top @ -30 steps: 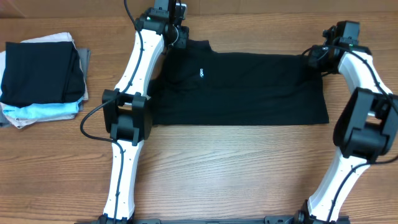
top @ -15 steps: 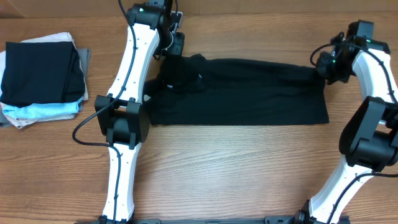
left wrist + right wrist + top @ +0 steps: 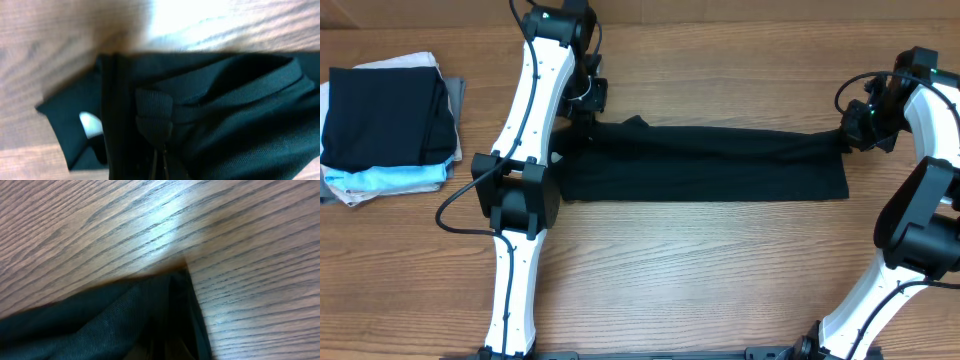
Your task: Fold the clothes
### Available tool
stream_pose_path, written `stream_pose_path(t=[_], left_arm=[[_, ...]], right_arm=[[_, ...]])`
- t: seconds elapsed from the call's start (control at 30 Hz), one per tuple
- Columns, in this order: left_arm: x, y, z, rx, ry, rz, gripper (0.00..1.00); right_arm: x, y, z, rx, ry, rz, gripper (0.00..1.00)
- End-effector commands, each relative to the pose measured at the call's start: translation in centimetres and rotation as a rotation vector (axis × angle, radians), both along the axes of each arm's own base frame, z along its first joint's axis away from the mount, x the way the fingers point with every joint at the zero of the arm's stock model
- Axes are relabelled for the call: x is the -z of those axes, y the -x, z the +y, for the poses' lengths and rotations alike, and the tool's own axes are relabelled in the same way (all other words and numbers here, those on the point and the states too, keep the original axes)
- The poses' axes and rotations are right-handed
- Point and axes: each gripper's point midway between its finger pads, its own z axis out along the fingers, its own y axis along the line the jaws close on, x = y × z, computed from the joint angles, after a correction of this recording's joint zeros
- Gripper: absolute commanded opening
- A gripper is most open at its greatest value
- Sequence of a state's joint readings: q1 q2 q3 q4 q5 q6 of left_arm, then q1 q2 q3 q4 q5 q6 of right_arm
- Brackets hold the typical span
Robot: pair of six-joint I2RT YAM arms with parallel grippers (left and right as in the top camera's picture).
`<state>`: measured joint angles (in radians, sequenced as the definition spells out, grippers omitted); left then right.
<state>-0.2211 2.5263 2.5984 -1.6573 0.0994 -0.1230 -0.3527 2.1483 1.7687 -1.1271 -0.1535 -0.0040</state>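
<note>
**Fingers of both arms clenched on the far edge of the black T-shirt**

The left fingers [image 3: 586, 112] are pinching a bunch of black fabric at the upper left end of the T-shirt [image 3: 710, 165], just below the arm's wrist. In the left wrist view a ribbed collar band [image 3: 155, 112] is being squeezed into a thick fold where the fingers meet, and a small white patch is showing through the dark cloth to the left of it. The right fingers [image 3: 852, 130] are gripping the opposite end of the same far edge. The right wrist view is showing only a black corner of cloth running down toward them over the wood grain.

The T-shirt is lying across the middle of the tabletop [image 3: 700, 270] as a long dark band stretched between the two arms. Its near edge is resting flat and straight, while its far edge is wrinkling between the two grips. A stack of folded garments [image 3: 385, 125], black on top with pale blue beneath, is sitting well apart at the left end.
</note>
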Motion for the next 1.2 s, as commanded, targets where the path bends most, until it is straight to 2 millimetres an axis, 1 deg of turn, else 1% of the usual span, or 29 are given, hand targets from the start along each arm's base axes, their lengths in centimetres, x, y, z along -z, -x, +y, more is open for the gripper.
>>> stream_pose_path(t=[0.0, 0.17, 0.3, 0.37, 0.43, 0.53, 0.63, 0.67, 0.7, 0.73, 0.77, 0.83, 0.87, 0.93, 0.97, 1.0, 1.03, 1.13, 1.17], left_arm=[[-1.8, 0.5, 0.0, -0.037, -0.014, -0.017, 0.04], [-0.2, 2.1, -0.7, -0.017, -0.035, 0.056, 0.04], [2.2, 3.9, -0.7, -0.010, -0.076, 0.146, 0.04], [3.5, 4.9, -0.5, -0.008, -0.090, 0.197, 0.04], [4.7, 6.0, -0.1, -0.008, -0.104, 0.249, 0.04], [6.3, 7.4, 0.3, -0.008, -0.122, 0.312, 0.04], [7.3, 8.1, 0.8, -0.006, -0.142, 0.338, 0.04], [7.4, 8.1, 1.1, -0.003, -0.162, 0.336, 0.06], [7.4, 8.0, 1.5, -0.004, -0.179, 0.332, 0.13], [7.4, 8.0, 1.7, -0.004, -0.188, 0.330, 0.22], [7.3, 7.9, 1.8, -0.006, -0.188, 0.327, 0.31], [6.7, 7.5, 1.9, -0.011, -0.184, 0.316, 0.40], [6.2, 7.2, 1.9, -0.015, -0.180, 0.304, 0.43], [4.9, 6.2, 1.9, -0.024, -0.168, 0.265, 0.49], [3.9, 5.4, 1.9, -0.032, -0.159, 0.230, 0.50], [3.1, 4.6, 1.7, -0.036, -0.147, 0.191, 0.52], [1.9, 3.7, 1.5, -0.050, -0.130, 0.141, 0.55], [-1.3, 1.9, 0.7, -0.070, -0.077, 0.027, 0.62], [-2.2, 1.5, 0.3, -0.071, -0.052, -0.002, 0.68]], right_arm=[[-0.1, 0.6, 0.0, 0.006, 0.001, 0.004, 0.04], [2.1, 2.8, 0.7, 0.010, -0.024, 0.081, 0.04], [3.3, 4.1, 1.2, 0.009, -0.038, 0.122, 0.04], [3.7, 4.6, 0.9, 0.025, -0.020, 0.142, 0.04], [4.0, 5.2, 0.0, 0.072, 0.030, 0.173, 0.04], [4.0, 5.3, -0.3, 0.096, 0.050, 0.183, 0.04], [4.0, 5.2, -0.4, 0.097, 0.052, 0.177, 0.04], [4.0, 5.1, -0.4, 0.097, 0.053, 0.176, 0.04], [4.0, 5.1, -0.4, 0.097, 0.053, 0.173, 0.08], [4.0, 4.9, -0.5, 0.097, 0.055, 0.168, 0.19], [3.8, 4.7, -0.5, 0.097, 0.057, 0.162, 0.26], [3.1, 4.1, -0.6, 0.097, 0.051, 0.141, 0.46], [2.4, 3.5, -0.4, 0.095, 0.036, 0.120, 0.52], [0.7, 2.2, -0.1, 0.089, 0.005, 0.072, 0.60], [-0.3, 1.6, 0.1, 0.087, -0.009, 0.048, 0.63], [-1.6, 1.0, 0.2, 0.084, -0.023, 0.023, 0.65], [-2.9, 0.6, 0.4, 0.078, -0.030, 0.004, 0.66], [-6.2, 0.3, 0.7, 0.055, -0.024, -0.019, 0.67], [-7.2, 0.4, 0.9, 0.044, -0.022, -0.021, 0.68]])
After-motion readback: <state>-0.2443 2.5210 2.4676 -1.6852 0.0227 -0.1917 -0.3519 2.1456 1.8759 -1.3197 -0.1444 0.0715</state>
